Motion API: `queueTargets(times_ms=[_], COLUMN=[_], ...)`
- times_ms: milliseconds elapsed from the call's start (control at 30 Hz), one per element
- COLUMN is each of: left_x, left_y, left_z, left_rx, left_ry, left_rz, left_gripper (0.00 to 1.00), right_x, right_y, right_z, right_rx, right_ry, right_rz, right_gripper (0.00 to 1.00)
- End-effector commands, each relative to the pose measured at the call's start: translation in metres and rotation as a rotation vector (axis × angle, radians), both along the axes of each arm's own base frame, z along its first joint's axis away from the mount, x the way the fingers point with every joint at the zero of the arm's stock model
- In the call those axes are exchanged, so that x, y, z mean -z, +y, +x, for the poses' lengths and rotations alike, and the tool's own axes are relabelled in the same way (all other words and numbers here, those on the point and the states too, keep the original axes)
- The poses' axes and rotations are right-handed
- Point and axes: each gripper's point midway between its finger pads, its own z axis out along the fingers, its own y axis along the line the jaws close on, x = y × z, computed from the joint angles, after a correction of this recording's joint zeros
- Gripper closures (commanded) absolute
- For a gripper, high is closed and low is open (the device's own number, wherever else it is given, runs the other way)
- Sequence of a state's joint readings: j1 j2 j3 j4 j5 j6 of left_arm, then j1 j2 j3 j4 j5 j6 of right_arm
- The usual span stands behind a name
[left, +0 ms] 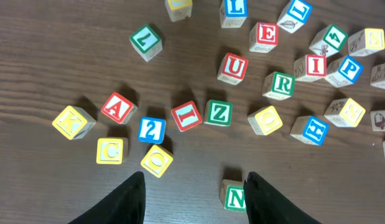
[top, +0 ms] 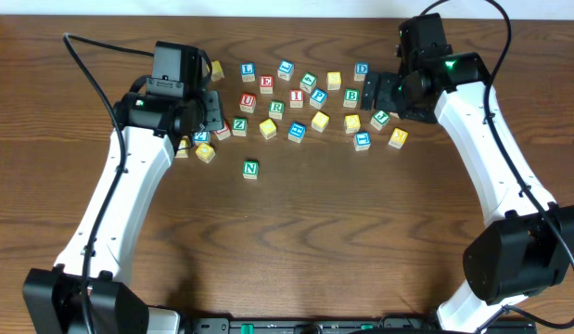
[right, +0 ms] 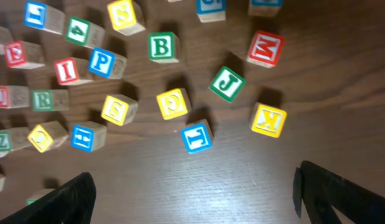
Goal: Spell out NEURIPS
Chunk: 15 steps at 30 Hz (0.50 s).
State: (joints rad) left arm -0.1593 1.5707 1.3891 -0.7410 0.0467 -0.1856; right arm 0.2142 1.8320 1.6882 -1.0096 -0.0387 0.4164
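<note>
Table (left: pixel 49 56): dark wood, streaky grain, dull satin sheen. N cube (left: pixel 234 198) on the table below the left gripper (left: pixel 195 183): pale bare wood sides, smooth painted face. The fingers: matt black, probably plastic. Left arm shell (top: pixel 129 186): smooth white, slightly glossy.

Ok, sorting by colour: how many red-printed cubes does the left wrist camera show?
5: E, U and I upper right; A at left; a 1 beside the green Z. Others may lie off-frame.
</note>
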Motion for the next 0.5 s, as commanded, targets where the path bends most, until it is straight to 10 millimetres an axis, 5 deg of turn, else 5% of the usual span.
queueTargets(times_ms=[0,467], left_x=[-0.015,-0.013], left_y=[0.012,0.019], left_z=[0.004,0.001], left_rx=[-0.043,-0.056], left_ry=[-0.036,-0.01], left_rz=[-0.013,-0.067], left_gripper=[0.5,0.5], right_x=[-0.007,-0.01], right_y=[0.011,0.042], right_z=[0.004,0.003], right_rx=[-0.029,-0.116], right_ry=[-0.023,-0.063], right_rz=[0.025,0.015], right_gripper=[0.02,0.01])
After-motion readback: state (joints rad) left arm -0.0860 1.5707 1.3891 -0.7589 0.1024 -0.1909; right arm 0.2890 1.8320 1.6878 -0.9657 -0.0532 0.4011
